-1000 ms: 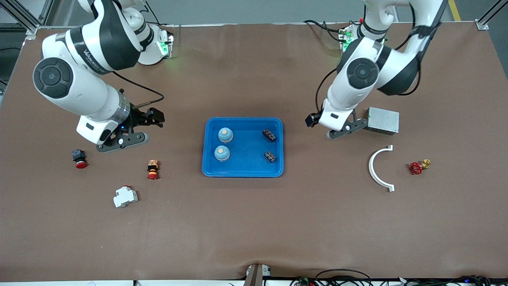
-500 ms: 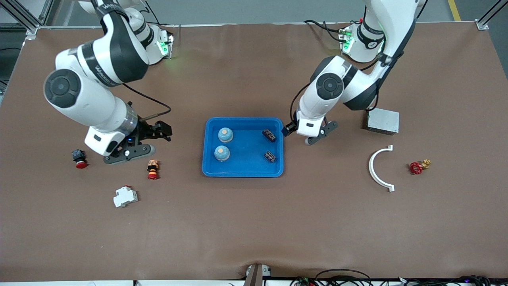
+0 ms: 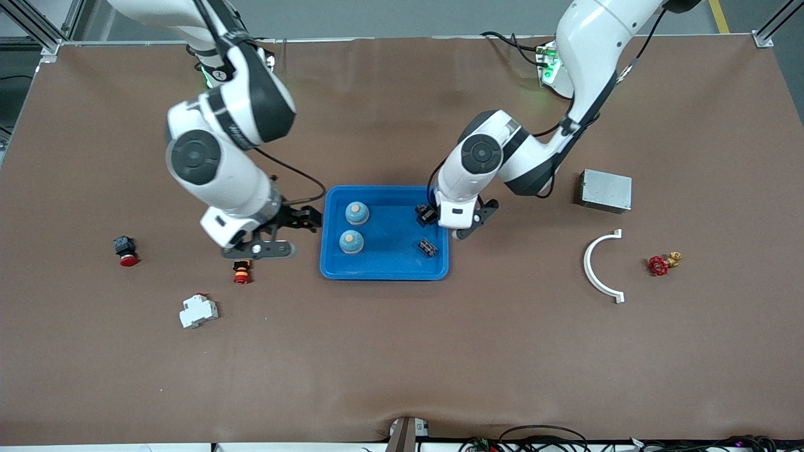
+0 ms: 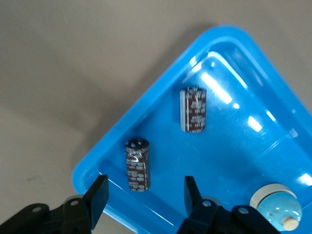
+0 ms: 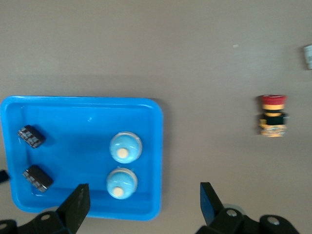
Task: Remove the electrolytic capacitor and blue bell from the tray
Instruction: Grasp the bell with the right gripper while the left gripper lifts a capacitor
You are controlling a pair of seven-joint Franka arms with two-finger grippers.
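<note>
Front view: blue tray holds two bells and two capacitors — left tool gapes over its edge, right tool gapes beside it.

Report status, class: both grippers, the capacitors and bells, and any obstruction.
Left gripper open over capacitors. Right gripper open beside tray. Bells in tray. No obstruction.

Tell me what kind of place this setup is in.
Probably a robotics lab or test bench: a brown mat-covered table framed with aluminium rails, a blue tray holding capacitors and bells, and industrial parts scattered around.
</note>
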